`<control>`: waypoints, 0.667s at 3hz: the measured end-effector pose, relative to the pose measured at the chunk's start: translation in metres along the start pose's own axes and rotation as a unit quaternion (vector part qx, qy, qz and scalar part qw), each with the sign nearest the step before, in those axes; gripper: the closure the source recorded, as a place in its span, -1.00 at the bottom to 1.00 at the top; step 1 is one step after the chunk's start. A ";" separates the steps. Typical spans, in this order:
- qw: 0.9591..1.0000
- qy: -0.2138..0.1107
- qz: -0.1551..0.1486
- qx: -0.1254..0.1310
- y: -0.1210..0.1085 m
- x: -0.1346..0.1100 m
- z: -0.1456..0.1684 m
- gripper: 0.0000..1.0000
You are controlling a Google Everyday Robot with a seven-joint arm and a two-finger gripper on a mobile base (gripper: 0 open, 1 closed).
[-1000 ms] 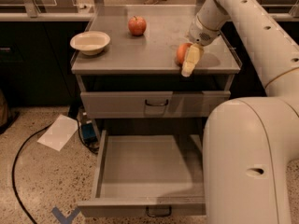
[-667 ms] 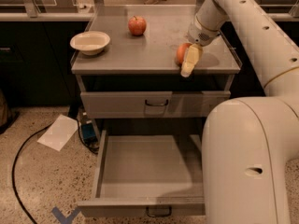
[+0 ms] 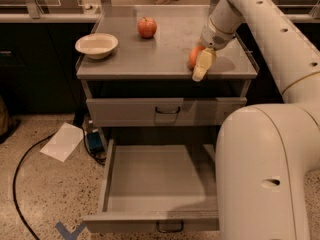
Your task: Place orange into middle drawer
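Note:
The orange [image 3: 193, 57] sits at the front right of the grey cabinet top [image 3: 150, 54], mostly hidden behind my gripper. My gripper [image 3: 200, 68] reaches down from the upper right and its pale fingers [image 3: 201, 65] cover the orange's right side. The middle drawer [image 3: 159, 186] is pulled wide open below, grey, with a dark wire handle at its front. The drawer above it [image 3: 165, 111] is closed.
A red apple [image 3: 147, 27] stands at the back of the cabinet top. A white bowl [image 3: 96, 45] sits at its left. A white sheet of paper [image 3: 62, 141] and a black cable [image 3: 20, 174] lie on the floor to the left. My white arm [image 3: 270, 174] fills the lower right.

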State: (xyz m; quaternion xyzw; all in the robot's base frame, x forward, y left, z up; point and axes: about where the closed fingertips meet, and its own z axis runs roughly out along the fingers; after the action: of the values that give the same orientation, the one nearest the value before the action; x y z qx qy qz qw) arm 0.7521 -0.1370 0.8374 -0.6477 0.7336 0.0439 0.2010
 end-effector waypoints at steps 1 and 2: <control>1.000 0.000 0.000 0.000 0.000 0.000 0.000 -0.16; 1.000 0.000 0.000 0.000 0.000 0.000 0.000 0.31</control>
State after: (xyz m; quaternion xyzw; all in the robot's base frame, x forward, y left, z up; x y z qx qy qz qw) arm 0.7520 -0.1370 0.8375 -0.6477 0.7335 0.0440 0.2012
